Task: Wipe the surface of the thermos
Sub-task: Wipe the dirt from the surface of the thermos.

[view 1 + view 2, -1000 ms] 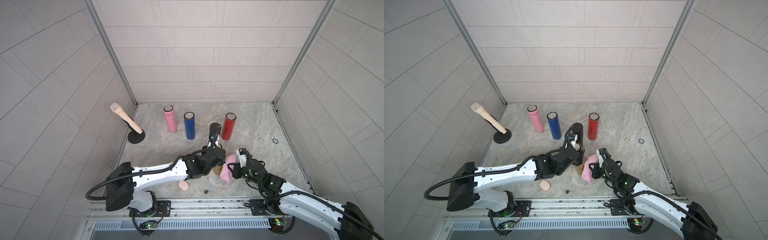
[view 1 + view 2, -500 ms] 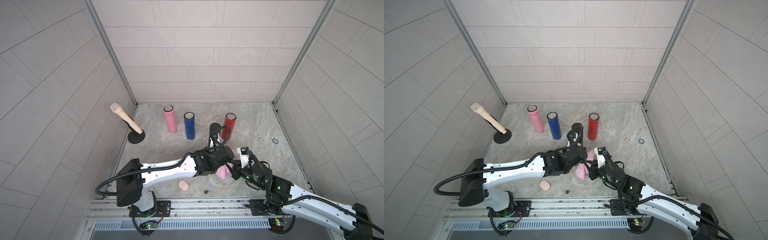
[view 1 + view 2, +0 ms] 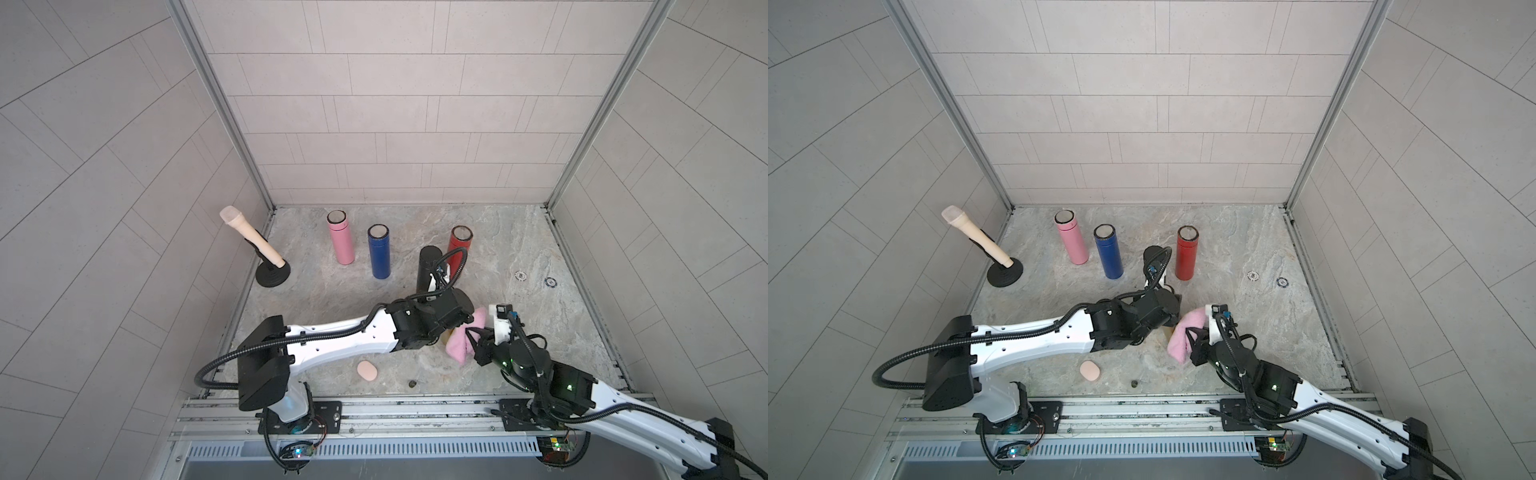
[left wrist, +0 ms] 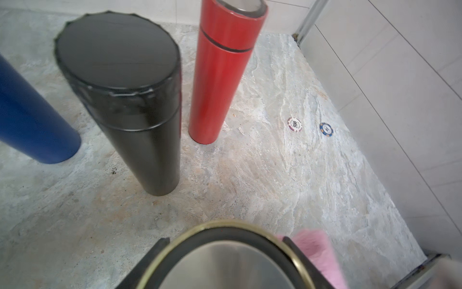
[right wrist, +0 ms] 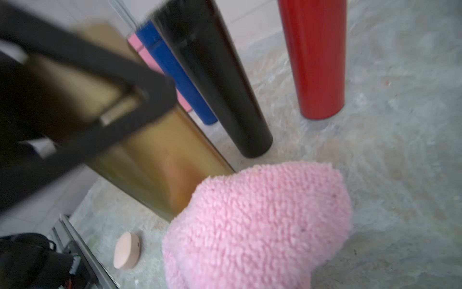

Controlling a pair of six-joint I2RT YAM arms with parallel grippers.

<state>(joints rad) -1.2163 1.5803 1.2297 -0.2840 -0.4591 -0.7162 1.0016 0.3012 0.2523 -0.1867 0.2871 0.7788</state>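
Left hand [image 4: 223, 240] clamped on the gold thermos [image 5: 160, 162] near its top, one black finger [image 5: 130, 82] across the body, jaws partly apart around it. In the left wrist view the steel lid with gold rim sits between both fingers. Thermos is upright, just 5 o'clock of table centre and mostly hidden under the left wrist in both top views. Can't tell if its base touches the table [image 3: 519, 332].

Right hand [image 3: 473, 338] pinched fully shut on a bunched pink cloth [image 5: 257, 225]. The cloth is against the thermos's lower side at about 3 o'clock. Contact looks likely, though the frames are blurred.

From the gold thermos:
- black thermos [image 3: 428, 270] at 12 o'clock, near, standing
- red thermos [image 3: 459, 249] at 1 o'clock, just behind the black one
- blue thermos [image 3: 380, 253] at 11 o'clock
- pink thermos [image 3: 340, 239] at 10 o'clock, farther off
- two chips [image 3: 520, 275] [image 3: 550, 282] at 2 o'clock, flat, apart from each other
- beige puck [image 3: 367, 370] at 8 o'clock, flat
- mic [image 3: 249, 239] tilted in a black stand at 10 o'clock, by the left wall
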